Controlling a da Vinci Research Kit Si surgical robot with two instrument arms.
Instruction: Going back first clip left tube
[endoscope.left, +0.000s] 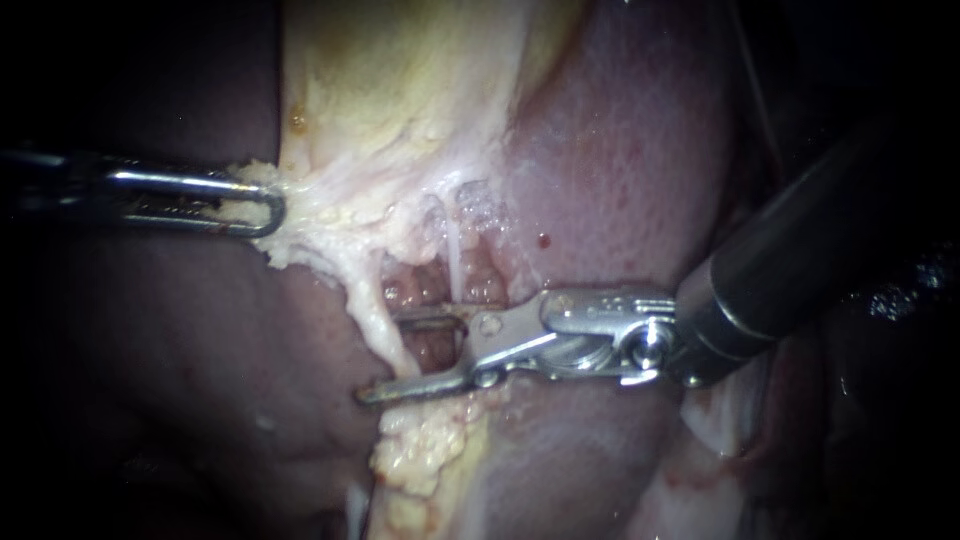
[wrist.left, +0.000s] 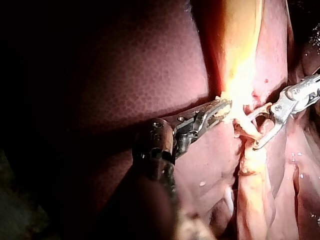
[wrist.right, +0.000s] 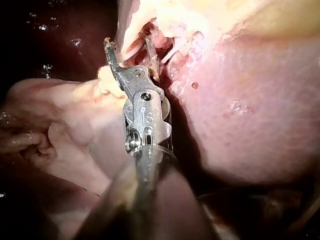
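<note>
At the far left the left instrument (endoscope.left: 272, 210) comes in level over dark liver (endoscope.left: 150, 350), and its pincer is clamped on the frayed pale edge of the gallbladder (endoscope.left: 400, 80), drawing that edge out to the left; the left wrist view shows the same hold, the left instrument (wrist.left: 224, 108) biting the bright tissue from two sides. Below this shaft the liver lies bare and smooth, with free room along it. Just right of the held edge the left tube (endoscope.left: 372, 315) runs as a pale strand down and to the right from the gallbladder's ragged margin. It crosses the mouth of the right instrument (endoscope.left: 381, 359), whose pincer stands apart with a clear gap. The upper jaw ends just beside the tube, and the lower jaw reaches further left, across the tube's lower end. Behind the tube is a reddish hollow (endoscope.left: 430, 285), and inside it stands the thinner right tube (endoscope.left: 452, 255), upright, above the upper jaw. A lump of yellow fat (endoscope.left: 425, 450) sits just under the lower jaw. Further right the right instrument's hinge and dark shaft rise to the upper right over smooth pink liver, open surface above them. In the right wrist view the right instrument (wrist.right: 129, 47) has its spread tips at the hollow's edge.
</note>
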